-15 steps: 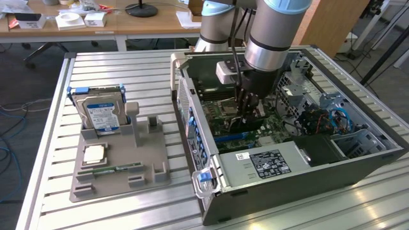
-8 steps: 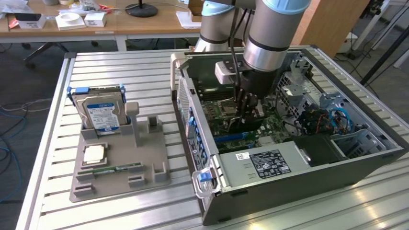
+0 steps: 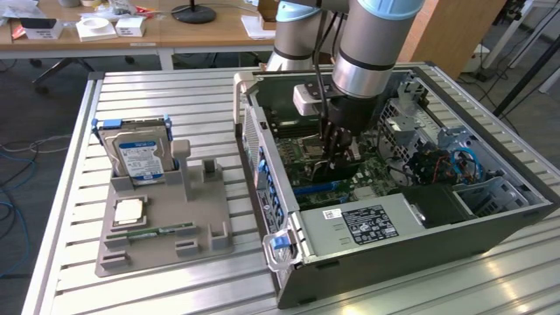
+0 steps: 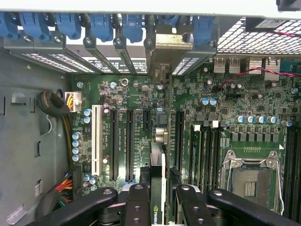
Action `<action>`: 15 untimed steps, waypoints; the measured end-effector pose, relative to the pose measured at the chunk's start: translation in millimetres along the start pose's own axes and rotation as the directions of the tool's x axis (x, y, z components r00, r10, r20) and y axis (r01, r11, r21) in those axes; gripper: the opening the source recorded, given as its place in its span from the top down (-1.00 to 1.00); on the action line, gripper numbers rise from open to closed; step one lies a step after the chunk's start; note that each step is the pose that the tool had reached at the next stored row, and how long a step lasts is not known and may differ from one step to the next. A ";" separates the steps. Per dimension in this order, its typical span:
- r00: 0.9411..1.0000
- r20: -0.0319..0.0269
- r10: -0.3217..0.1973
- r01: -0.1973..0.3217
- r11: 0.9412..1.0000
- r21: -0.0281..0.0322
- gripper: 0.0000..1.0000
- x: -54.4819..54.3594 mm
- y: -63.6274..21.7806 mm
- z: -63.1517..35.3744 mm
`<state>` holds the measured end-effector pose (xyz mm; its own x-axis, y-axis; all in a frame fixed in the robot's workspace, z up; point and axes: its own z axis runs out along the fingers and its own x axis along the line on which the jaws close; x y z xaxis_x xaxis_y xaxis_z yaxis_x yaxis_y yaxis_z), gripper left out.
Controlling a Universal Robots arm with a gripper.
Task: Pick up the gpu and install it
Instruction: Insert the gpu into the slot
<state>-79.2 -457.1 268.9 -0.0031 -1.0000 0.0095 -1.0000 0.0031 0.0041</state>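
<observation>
- I see the gripper [image 3: 337, 157] down inside the open computer case [image 3: 420, 230], which lies on its side on the slatted table [image 3: 175, 98], at the exterior view's right.
- On my wrist feed the black fingers [image 4: 138, 200] sit partway closed, one on each side of the gpu [image 4: 158, 160], clasping it.
- The gpu shows edge-on. It stands upright over the motherboard [image 4: 225, 94], among the long black expansion slots [image 4: 128, 141].
- Its metal end bracket [image 4: 164, 47] reaches the case's rear wall, in line with the row of blue slot clips [image 4: 101, 23].
- I cannot tell whether the card's edge is seated in a slot.
- Also in the case: a power supply [image 3: 368, 220] with a black label at the near side, blue cables [image 3: 463, 164] toward the exterior view's right, and a CPU socket [image 4: 251, 176] beside the gpu.
- At the exterior view's left a grey tray [image 3: 201, 246] holds three things.
- A hard drive [image 3: 138, 157] stands upright at the tray's far end.
- A CPU chip [image 3: 128, 210] lies flat in the middle, and a green memory stick [image 3: 157, 231] lies just nearer than it.
</observation>
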 end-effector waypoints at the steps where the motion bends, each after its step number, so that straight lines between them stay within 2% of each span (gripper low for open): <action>1: 1.000 0.000 0.000 0.000 1.000 0.000 0.48 0.0 0.1 0.0; 15: 1.000 0.000 -0.002 0.002 1.000 0.003 0.48 -0.1 1.2 5.0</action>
<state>-80.4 -457.1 263.9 -0.0014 -1.0000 0.0094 -1.0000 0.0014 0.0016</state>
